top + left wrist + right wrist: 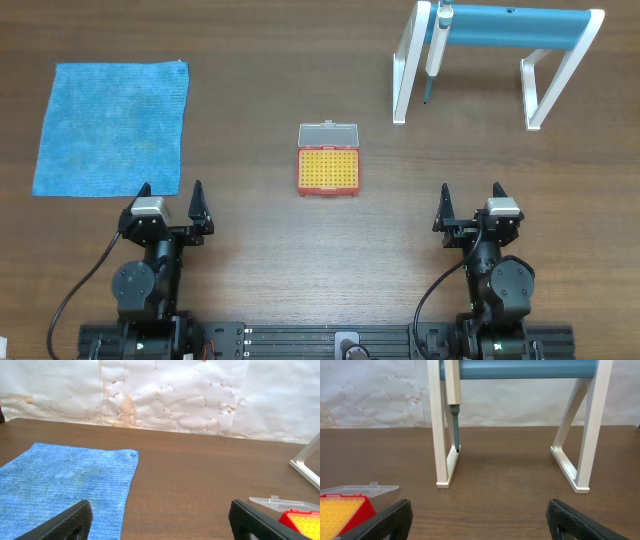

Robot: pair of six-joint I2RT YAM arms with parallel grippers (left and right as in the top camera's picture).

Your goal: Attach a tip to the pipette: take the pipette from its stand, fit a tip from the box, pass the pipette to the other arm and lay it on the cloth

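Pipette point(434, 55): pale upper body and dark teal lower shaft. It hangs upright from the blue crossbar of the white-legged stand point(510, 28), just beside one leg, at the far right of the surface point(300, 260). Any marking on it is too small to read.

Tip box point(327, 172): red base, yellow rack, clear lid open, mid-surface.

Blue cloth point(110, 130): flat, far left.

Left jaws and right jaws: both spread, holding nothing, well apart from the pipette.
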